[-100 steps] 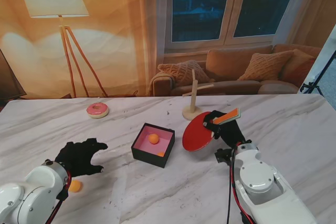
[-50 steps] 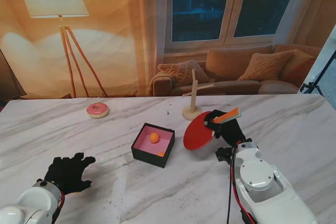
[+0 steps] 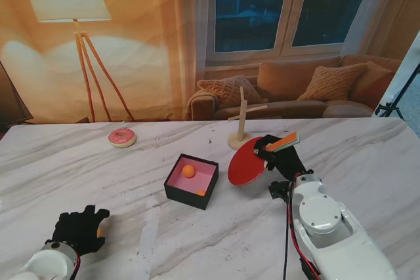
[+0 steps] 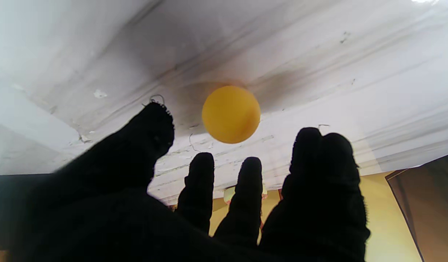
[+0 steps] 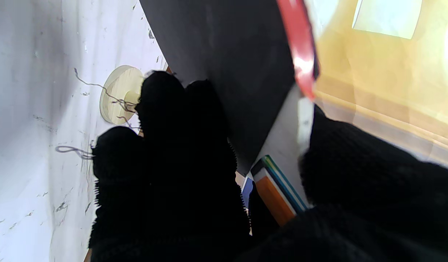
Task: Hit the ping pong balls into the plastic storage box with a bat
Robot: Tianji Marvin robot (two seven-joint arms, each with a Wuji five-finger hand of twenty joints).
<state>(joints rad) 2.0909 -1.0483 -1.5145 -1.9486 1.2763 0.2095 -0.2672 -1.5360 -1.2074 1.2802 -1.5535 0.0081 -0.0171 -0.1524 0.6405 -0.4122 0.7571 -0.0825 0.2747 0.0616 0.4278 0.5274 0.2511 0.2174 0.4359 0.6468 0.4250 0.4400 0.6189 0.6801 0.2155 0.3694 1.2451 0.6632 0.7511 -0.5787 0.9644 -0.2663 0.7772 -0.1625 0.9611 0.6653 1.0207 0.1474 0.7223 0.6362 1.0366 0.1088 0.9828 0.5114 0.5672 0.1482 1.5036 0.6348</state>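
Two orange balls point(image 3: 189, 171) already lay in the black storage box point(image 3: 191, 180); a third ball point(image 4: 231, 114) rested on the marble table point(image 3: 367, 155), well left of the box, just off the fingertips point(image 4: 155, 120) of the left hand point(image 3: 79, 229), empty and spread, which had pulled back toward the robot; only its wrist view showed that ball clearly; the right hand point(image 3: 281, 159) gripped the red bat point(image 3: 247, 166) beside the box.

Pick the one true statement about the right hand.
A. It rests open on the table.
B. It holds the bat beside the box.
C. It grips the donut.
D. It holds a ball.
B. The right hand is closed on the handle of the bat, whose red blade hangs just to the right of the box.
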